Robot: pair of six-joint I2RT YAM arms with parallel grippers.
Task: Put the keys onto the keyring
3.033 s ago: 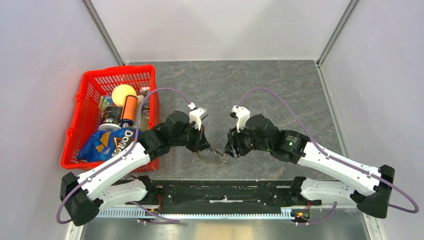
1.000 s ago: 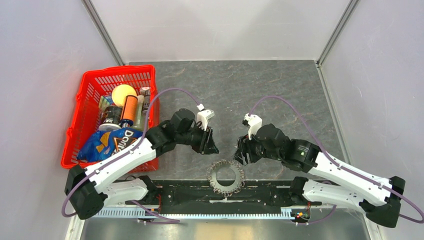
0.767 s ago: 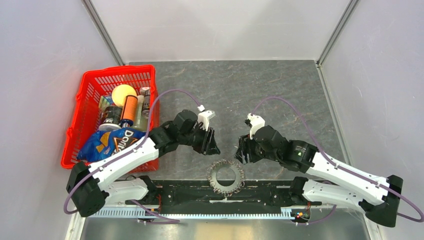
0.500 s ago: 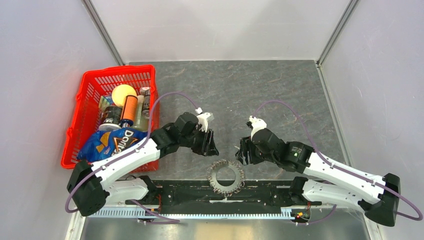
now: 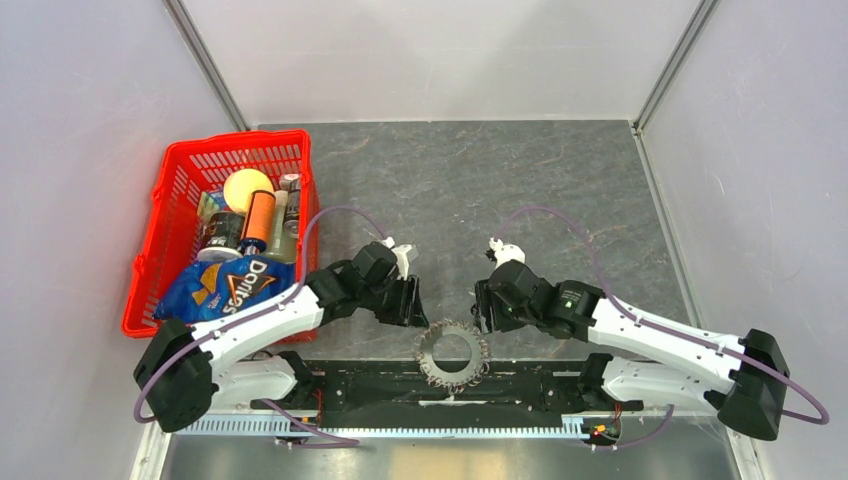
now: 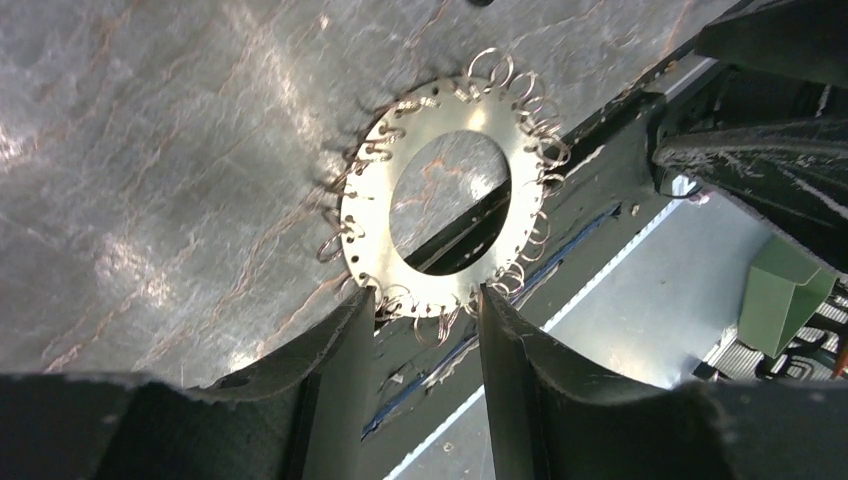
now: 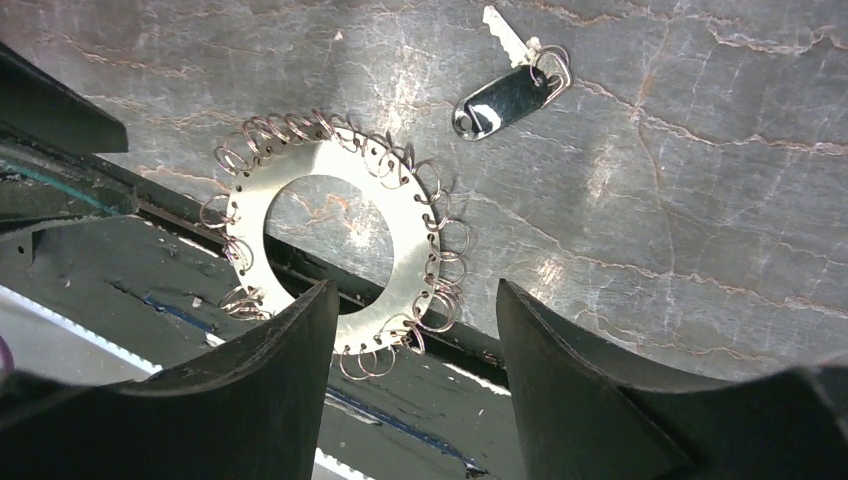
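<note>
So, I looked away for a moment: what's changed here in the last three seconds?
The left pincer and right pincer let the ring go, it seems: it now lies flat at the table's near edge. They drew apart, then dropped to either side of it, open. The basket stayed put.

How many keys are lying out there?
1: a black-headed key lies loose beside the keyring, not touching it. Others may be hidden from view.

Silver keyring (image 7: 408, 250), blk-headed key (image 7: 503, 97) w/ silver blade, grey marbled table (image 5: 480, 180), red basket (image 5: 235, 150).
</note>
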